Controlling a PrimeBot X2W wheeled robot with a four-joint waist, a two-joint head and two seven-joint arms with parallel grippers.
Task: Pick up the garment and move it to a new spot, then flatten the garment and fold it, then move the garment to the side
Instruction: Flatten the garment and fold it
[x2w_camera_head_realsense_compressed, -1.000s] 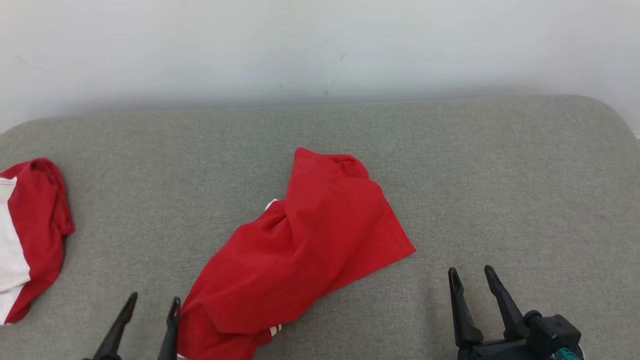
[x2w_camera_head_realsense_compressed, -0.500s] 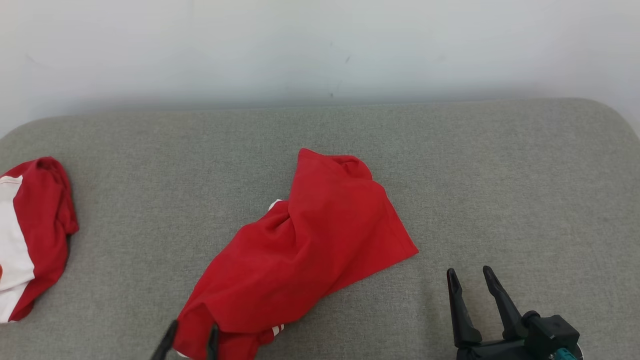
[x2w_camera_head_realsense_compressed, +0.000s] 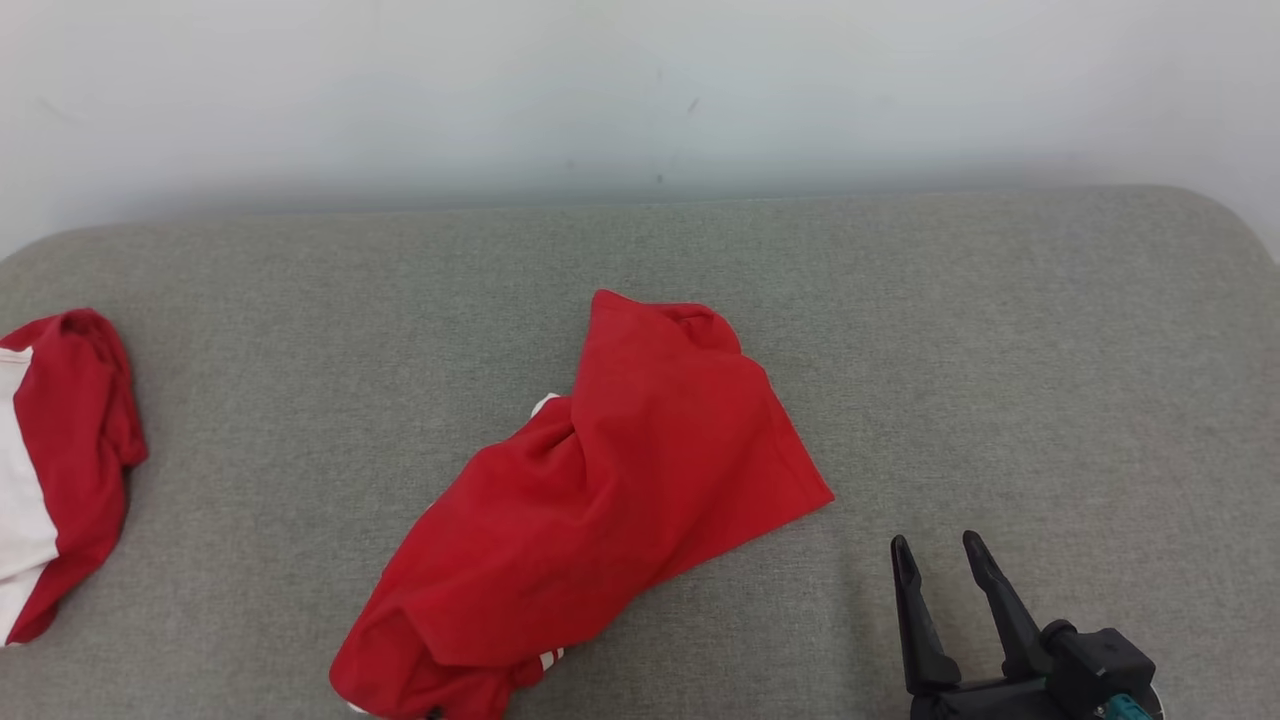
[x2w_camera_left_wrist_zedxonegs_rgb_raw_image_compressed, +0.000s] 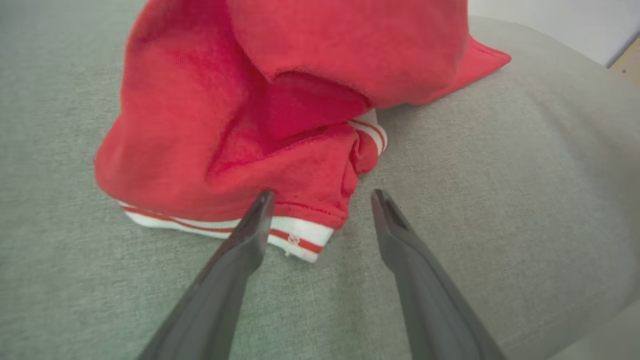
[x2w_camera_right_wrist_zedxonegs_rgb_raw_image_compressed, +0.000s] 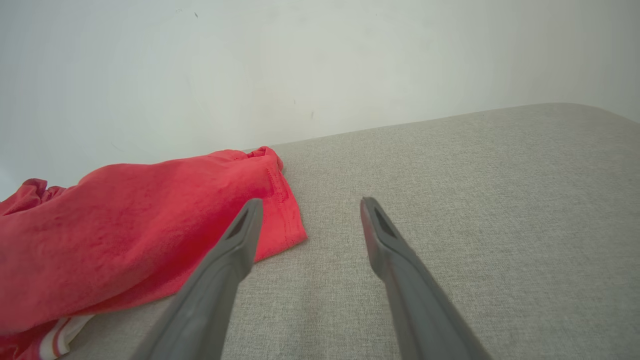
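Observation:
The garment (x2w_camera_head_realsense_compressed: 620, 480) is a red shirt with white-striped trim, lying crumpled in the middle of the grey cushion (x2w_camera_head_realsense_compressed: 1000, 350). In the left wrist view my left gripper (x2w_camera_left_wrist_zedxonegs_rgb_raw_image_compressed: 322, 195) is open, its fingertips just short of the garment's (x2w_camera_left_wrist_zedxonegs_rgb_raw_image_compressed: 200, 115) near white-and-red hem, one on each side of a hem corner, nothing pinched. My right gripper (x2w_camera_head_realsense_compressed: 936, 542) stands open to the right of the garment, a little off its right corner. In the right wrist view the right gripper (x2w_camera_right_wrist_zedxonegs_rgb_raw_image_compressed: 311, 201) is empty, and the garment (x2w_camera_right_wrist_zedxonegs_rgb_raw_image_compressed: 125, 220) lies to its left.
A second red-and-white garment (x2w_camera_head_realsense_compressed: 60, 450) lies bunched at the cushion's left edge. A pale wall (x2w_camera_head_realsense_compressed: 640, 90) rises right behind the cushion. Bare grey cushion stretches to the right of the garment and behind it.
My left gripper slid right along the head view's bottom edge to the garment's near end and dropped out of that view. The garment's near end bulged slightly left. The right gripper stayed put.

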